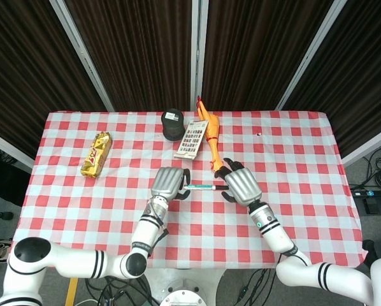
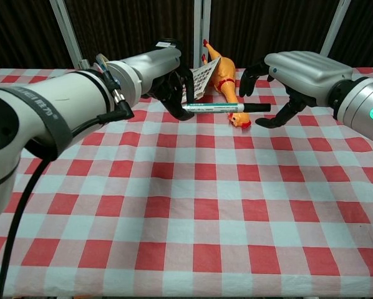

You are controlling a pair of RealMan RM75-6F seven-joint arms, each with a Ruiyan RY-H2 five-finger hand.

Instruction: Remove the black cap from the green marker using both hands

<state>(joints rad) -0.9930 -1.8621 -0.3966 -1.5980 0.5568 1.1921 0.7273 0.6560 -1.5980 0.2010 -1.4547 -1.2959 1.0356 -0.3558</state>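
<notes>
White arms, black bands, silver-backed left hand point(image 1: 167, 183), black fingers.
</notes>
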